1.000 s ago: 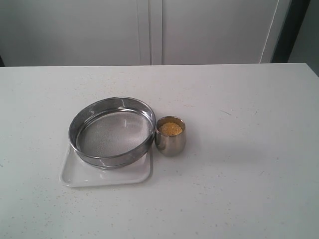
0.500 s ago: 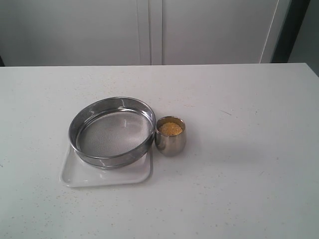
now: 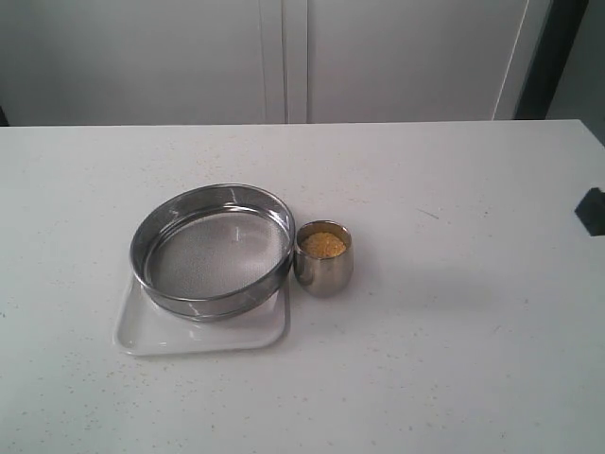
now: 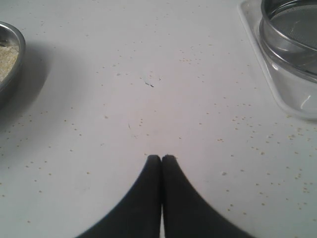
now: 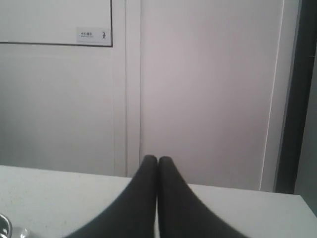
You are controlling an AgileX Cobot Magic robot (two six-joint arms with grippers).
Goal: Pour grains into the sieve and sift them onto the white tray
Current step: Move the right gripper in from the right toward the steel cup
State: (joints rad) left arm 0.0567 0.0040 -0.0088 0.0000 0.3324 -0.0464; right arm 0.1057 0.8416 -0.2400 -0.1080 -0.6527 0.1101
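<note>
The sieve (image 3: 213, 248), a wide steel ring with a mesh bottom, rests on the white tray (image 3: 200, 334) left of the table's middle. Touching its right side is a small steel cup (image 3: 323, 269) holding golden grains (image 3: 323, 244). In the left wrist view my left gripper (image 4: 162, 157) is shut and empty over bare table, with the sieve (image 4: 292, 37) and tray (image 4: 280, 96) off to one side. My right gripper (image 5: 158, 158) is shut and empty, pointing over the table at the wall. A black piece of the right arm (image 3: 592, 210) shows at the exterior view's right edge.
A metal vessel (image 4: 12, 74) with pale grains (image 4: 6, 59) shows at the edge of the left wrist view. Loose grains speckle the white table (image 3: 454, 312). White cabinet doors (image 3: 284, 57) stand behind the far edge.
A black part of the right arm has come into the exterior view at the right edge. Sieve, tray and cup have not moved.
</note>
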